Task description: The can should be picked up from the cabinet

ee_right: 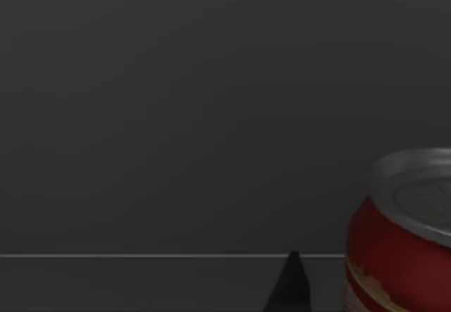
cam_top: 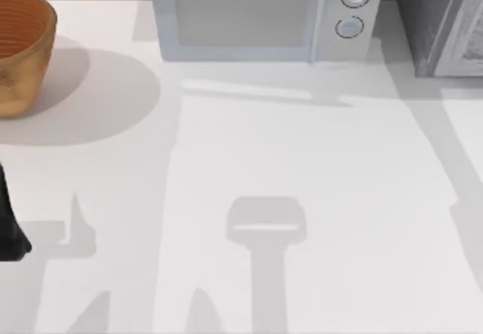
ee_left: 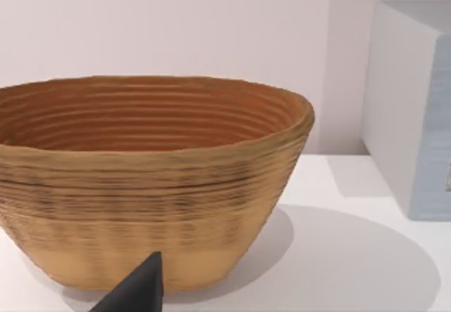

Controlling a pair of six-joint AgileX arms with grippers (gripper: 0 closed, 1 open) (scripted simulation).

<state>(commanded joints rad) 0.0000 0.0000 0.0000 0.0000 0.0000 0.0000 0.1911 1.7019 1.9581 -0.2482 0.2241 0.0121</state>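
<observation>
i'm seeing the red metal can with a silver lid (ee_right: 398, 234) sitting inside the dark grey cabinet (cam_top: 441, 21), off to one side of my right gripper (ee_right: 289, 287), whose jaw state i cannot tell, so i'm risking knocking it over.

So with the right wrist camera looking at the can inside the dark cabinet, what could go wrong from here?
Two risks, judged from this moment.

1. In the right wrist view the red can sits well off to one side of the visible fingertip, so an advance as aimed may nudge or topple it.

2. The dark cabinet interior gives few cues for depth, so the fingers might strike its back wall or shelf.

The left arm is parked at the table's left edge, near the wicker basket.
</observation>
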